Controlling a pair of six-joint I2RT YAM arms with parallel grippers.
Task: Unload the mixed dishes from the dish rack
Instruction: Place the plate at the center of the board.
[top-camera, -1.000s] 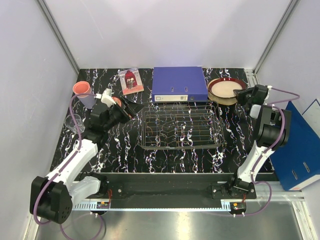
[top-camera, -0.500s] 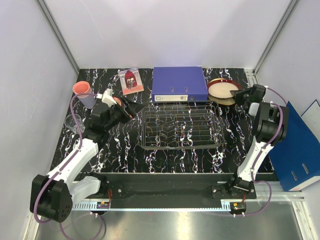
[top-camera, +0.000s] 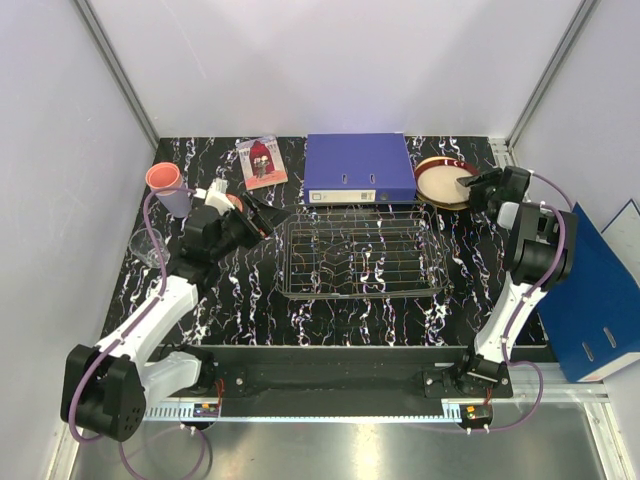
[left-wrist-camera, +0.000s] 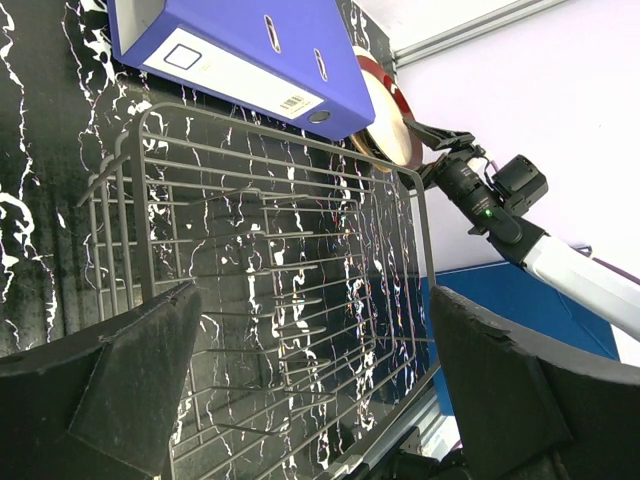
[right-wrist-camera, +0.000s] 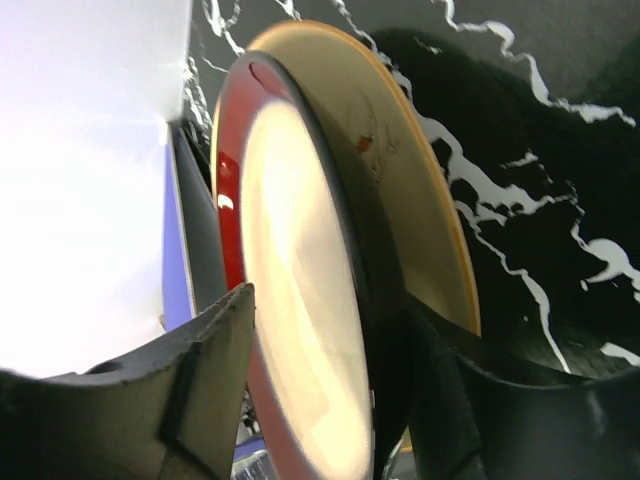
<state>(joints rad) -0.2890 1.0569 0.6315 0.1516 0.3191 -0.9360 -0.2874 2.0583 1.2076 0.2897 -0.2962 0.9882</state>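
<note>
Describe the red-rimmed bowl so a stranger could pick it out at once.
Find the blue binder lying at the far edge of the table. Just right of it, at the right claw, is a round cream bowl. Its glossy red rim sets it apart from the plain-edged cream plate against it.

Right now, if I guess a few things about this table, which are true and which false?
1. The dish rack holds no dishes. True.
2. The blue binder lies between the rack and the arms. False: it lies beyond the rack, by the back wall.
3. The left gripper is shut on a cup. False: it is open and holds nothing.
4. The right gripper is at the red-rimmed cream bowl. True.
5. A pink cup stands far left. True.
</note>
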